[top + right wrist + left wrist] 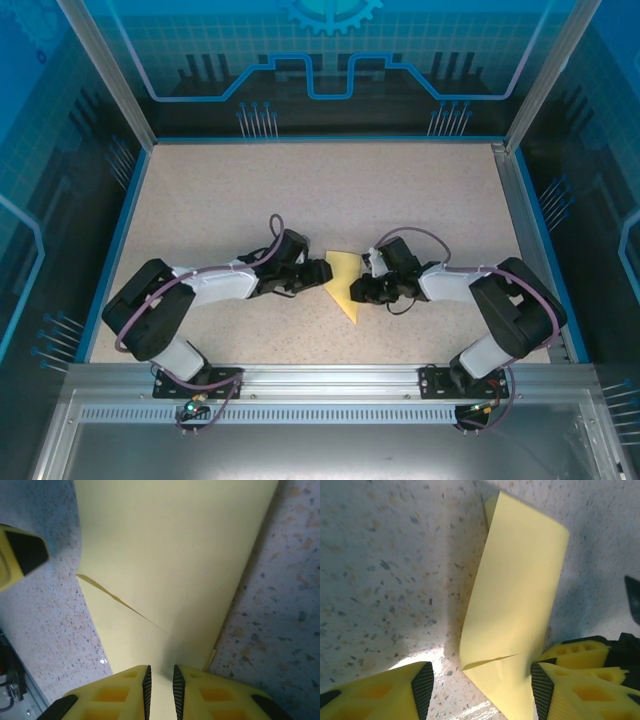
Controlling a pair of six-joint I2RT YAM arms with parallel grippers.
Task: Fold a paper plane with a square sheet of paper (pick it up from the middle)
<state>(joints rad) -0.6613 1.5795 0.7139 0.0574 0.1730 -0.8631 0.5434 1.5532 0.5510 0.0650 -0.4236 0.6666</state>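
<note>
The square sheet of paper (343, 283) lies folded into a pale yellow pointed shape on the table between both arms. In the left wrist view the paper (520, 580) runs up from between the fingers, one layer curling off the surface above a fold edge. My left gripper (482, 692) is open around its near end, the right pad close against the paper. My left gripper (318, 275) sits at the paper's left edge. My right gripper (161, 692) stands over the paper (170, 555) with only a narrow gap between its jaws and paper showing in the gap. My right gripper (363, 290) is at the paper's right edge.
The speckled table (300, 190) stretches open behind the arms. Blue walls close it in at the left, right and back. An aluminium rail (320, 385) carrying both arm bases runs along the near edge. The right gripper's yellow fingers (580, 655) sit close beside my left gripper's right finger.
</note>
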